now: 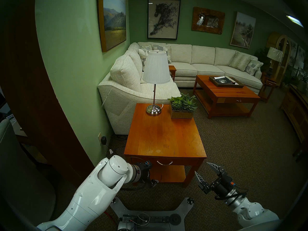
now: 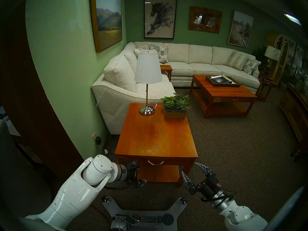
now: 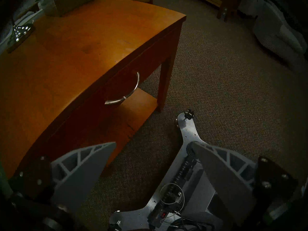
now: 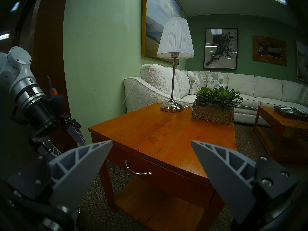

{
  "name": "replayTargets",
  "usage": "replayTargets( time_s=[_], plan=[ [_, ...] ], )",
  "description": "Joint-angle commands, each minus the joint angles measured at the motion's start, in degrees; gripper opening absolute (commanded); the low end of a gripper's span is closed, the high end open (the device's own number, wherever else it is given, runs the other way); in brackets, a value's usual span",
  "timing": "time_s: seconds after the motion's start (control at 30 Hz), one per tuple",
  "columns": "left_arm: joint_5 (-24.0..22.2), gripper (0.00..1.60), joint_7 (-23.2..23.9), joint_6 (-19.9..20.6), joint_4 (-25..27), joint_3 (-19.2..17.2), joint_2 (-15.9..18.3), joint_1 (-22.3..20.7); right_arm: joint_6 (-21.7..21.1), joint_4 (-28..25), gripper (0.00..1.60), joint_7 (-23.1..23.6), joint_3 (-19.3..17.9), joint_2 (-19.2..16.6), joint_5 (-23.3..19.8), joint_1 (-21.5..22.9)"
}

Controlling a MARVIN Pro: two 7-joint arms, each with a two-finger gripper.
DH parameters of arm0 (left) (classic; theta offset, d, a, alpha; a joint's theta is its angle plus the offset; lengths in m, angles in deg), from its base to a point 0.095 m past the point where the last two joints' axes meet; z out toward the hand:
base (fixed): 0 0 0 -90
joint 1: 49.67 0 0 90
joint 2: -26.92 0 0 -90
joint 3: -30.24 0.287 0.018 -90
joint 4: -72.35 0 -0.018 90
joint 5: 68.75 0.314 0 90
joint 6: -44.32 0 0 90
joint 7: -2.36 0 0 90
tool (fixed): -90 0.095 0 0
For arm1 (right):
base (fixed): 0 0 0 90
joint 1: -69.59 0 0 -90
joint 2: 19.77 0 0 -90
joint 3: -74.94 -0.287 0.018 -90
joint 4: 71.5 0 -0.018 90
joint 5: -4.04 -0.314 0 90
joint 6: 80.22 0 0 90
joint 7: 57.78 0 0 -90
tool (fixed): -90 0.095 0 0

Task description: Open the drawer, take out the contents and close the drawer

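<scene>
Both grippers, left [image 3: 153, 160] and right [image 1: 205, 171], gape wide and empty near the end table [image 1: 165, 139], whose drawer [image 1: 180, 162] sits fully shut at twelve o'clock, handle [image 1: 164, 163] untouched, so everything remains undone.

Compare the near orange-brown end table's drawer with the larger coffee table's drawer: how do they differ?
The end table drawer has a wide curved silver handle; the coffee table drawer has a much smaller one. The end table drawer sits right before the open left gripper; the coffee table drawer lies far across the carpet. Both are shut, orange-brown wood.
</scene>
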Motion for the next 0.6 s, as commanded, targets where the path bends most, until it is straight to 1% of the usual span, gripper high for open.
replayTargets(
  time_s=[0.0,0.03,0.07,0.1,0.2,0.37,0.57],
  plan=[
    [3.26,1.6,-1.32,-2.25,-1.43,2.59,-5.13,-6.0,0.39,-1.17,1.6,0.1,-0.31,-0.19,-0.01,0.36],
    [3.66,1.6,-1.38,-2.37,-1.96,3.16,-5.49,-6.41,0.39,-1.17,1.6,0.1,-0.31,-0.19,-0.01,0.36],
    [3.81,1.6,-0.94,-2.29,-3.42,4.67,-5.48,-8.2,0.39,-1.18,1.6,0.1,-0.31,-0.19,-0.01,0.35],
    [4.73,1.6,-1.27,-2.79,-3.34,4.32,-6.36,-7.46,0.4,-1.18,1.6,0.1,-0.31,-0.2,-0.02,0.35],
    [5.71,1.6,-1.36,-2.97,-5.61,6.49,-6.85,-9.73,0.4,-1.2,1.6,0.1,-0.31,-0.21,-0.02,0.34],
    [9.42,1.6,-5.72,-3.88,-8.77,9.12,-8.53,-10.52,0.41,-1.26,1.6,0.09,-0.33,-0.23,-0.03,0.3],
    [11.69,1.6,-10.86,-4.3,-11.98,10.46,-10.94,-10.19,0.4,-1.34,1.6,0.06,-0.35,-0.25,-0.02,0.24]
  ],
)
